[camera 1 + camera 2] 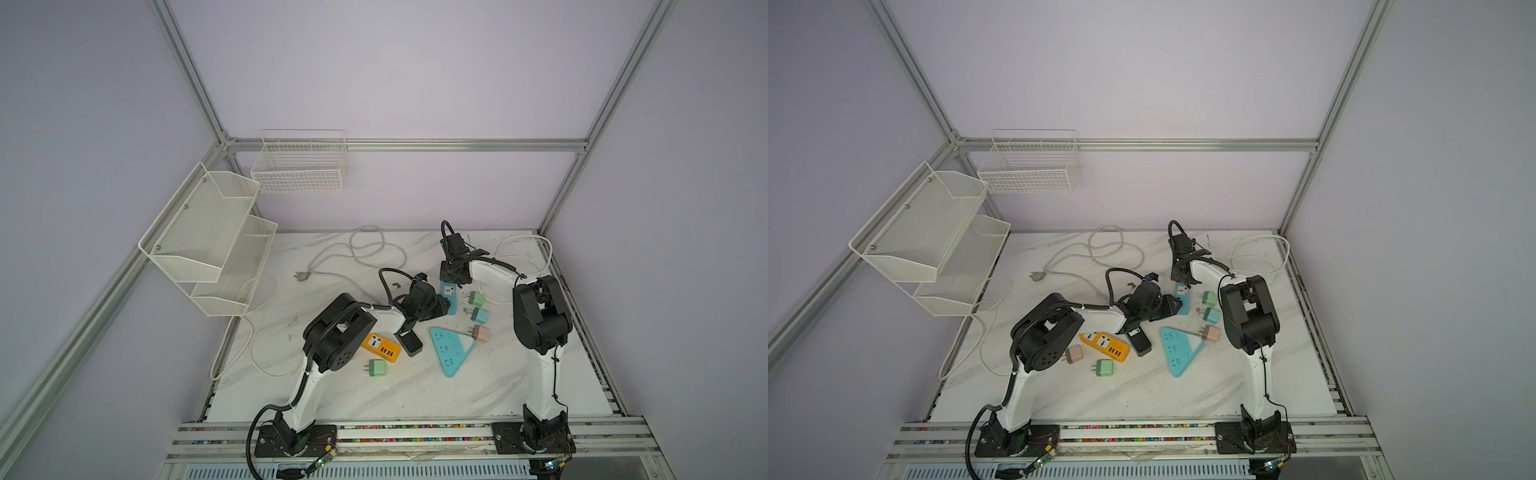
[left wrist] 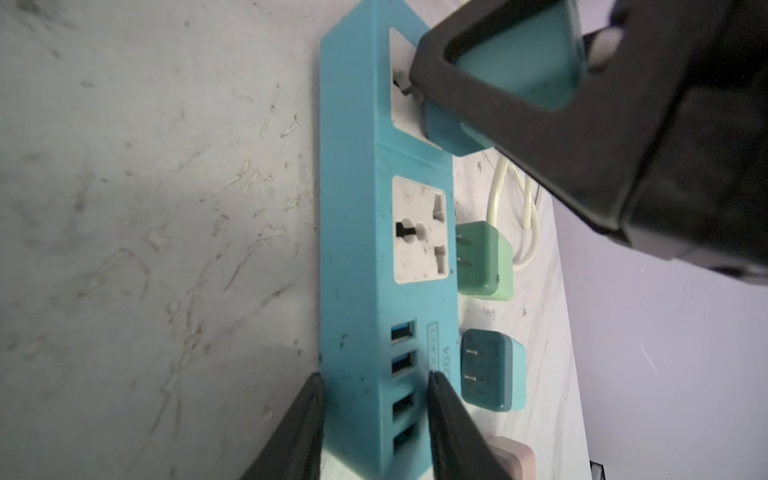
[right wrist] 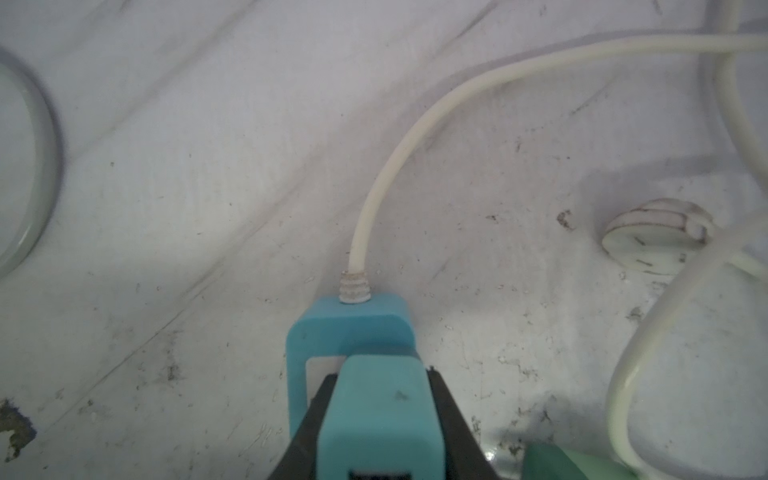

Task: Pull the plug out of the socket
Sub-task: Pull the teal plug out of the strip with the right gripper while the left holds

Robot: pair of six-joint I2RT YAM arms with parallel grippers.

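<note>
Currently: right gripper point(image 3: 380, 378) pinches teal plug point(image 2: 451, 133), still seated in end socket point(image 2: 400, 50) of blue power strip point(image 2: 353, 232); left gripper point(image 2: 374, 378) clamps strip's USB end. Judged: grasp, bracing done; extraction pull remains, straight off socket face.

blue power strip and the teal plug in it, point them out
blue power strip point(image 2: 353, 249): left wrist view, its long side face
teal plug point(image 3: 374, 407): right wrist view, its face toward the camera

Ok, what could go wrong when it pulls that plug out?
If the left gripper grips the blue power strip loosely, the strip may lift with the teal plug. The right gripper pinches the plug's smooth sides and could slip off. A jerk could knock the green plug lying beside the strip.
</note>
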